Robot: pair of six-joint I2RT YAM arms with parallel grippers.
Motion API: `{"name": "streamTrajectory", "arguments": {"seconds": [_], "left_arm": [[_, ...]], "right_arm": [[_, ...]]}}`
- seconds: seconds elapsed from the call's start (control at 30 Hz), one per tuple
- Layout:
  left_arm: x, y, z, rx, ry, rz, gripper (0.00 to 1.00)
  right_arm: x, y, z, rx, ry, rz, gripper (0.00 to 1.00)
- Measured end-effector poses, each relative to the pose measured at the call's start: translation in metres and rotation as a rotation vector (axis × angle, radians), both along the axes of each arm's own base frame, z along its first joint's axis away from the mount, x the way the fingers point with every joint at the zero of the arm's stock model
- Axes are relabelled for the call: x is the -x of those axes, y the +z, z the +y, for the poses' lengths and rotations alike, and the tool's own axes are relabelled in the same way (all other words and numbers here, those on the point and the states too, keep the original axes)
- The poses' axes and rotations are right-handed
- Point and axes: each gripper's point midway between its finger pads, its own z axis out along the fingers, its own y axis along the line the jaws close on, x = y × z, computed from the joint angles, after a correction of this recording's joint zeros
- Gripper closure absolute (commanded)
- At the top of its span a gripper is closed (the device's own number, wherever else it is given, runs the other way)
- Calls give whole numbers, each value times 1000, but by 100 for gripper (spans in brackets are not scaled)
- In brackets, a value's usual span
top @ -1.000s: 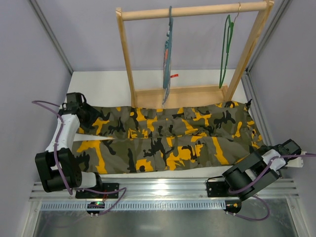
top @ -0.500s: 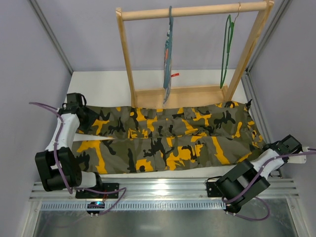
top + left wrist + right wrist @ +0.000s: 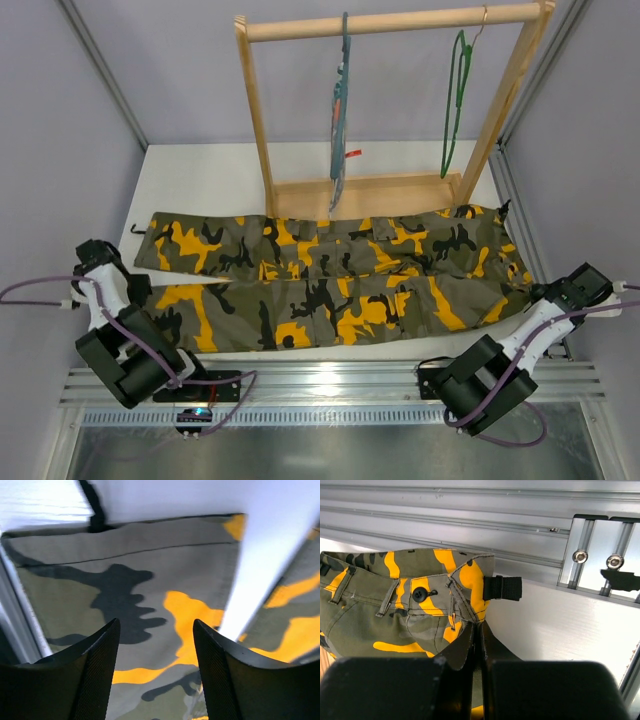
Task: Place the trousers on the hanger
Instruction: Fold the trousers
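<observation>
trousers [image 3: 125, 580] just ahead of left gripper [image 3: 156, 630]

A wooden rack [image 3: 395, 22] stands at the far side of the white table [image 3: 200, 175]. A striped cloth [image 3: 340, 110] hangs from the top bar of the rack, left of its middle. A small red tag [image 3: 352, 153] shows beside the lower part of the cloth. Well in front of the rack, an aluminium rail [image 3: 330, 385] runs along the near edge of the table.
</observation>
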Motion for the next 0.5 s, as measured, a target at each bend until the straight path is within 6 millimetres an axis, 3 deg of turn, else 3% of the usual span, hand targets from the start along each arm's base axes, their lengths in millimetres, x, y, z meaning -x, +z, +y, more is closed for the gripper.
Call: {"name": "streamTrajectory", "arguments": {"seconds": [0.1, 0.23, 0.33, 0.5], "left_arm": [[16, -14, 1, 42, 47, 53, 48], [15, -34, -2, 102, 45, 97, 64], [12, -49, -3, 140, 38, 122, 67], [2, -52, -1, 167, -6, 161, 69]], "right_arm": [[-2, -2, 3, -13, 13, -2, 96], [-4, -1, 4, -15, 23, -7, 96], [-5, -1, 4, -12, 26, -8, 96], [-6, 0, 4, -8, 31, -9, 96]]}}
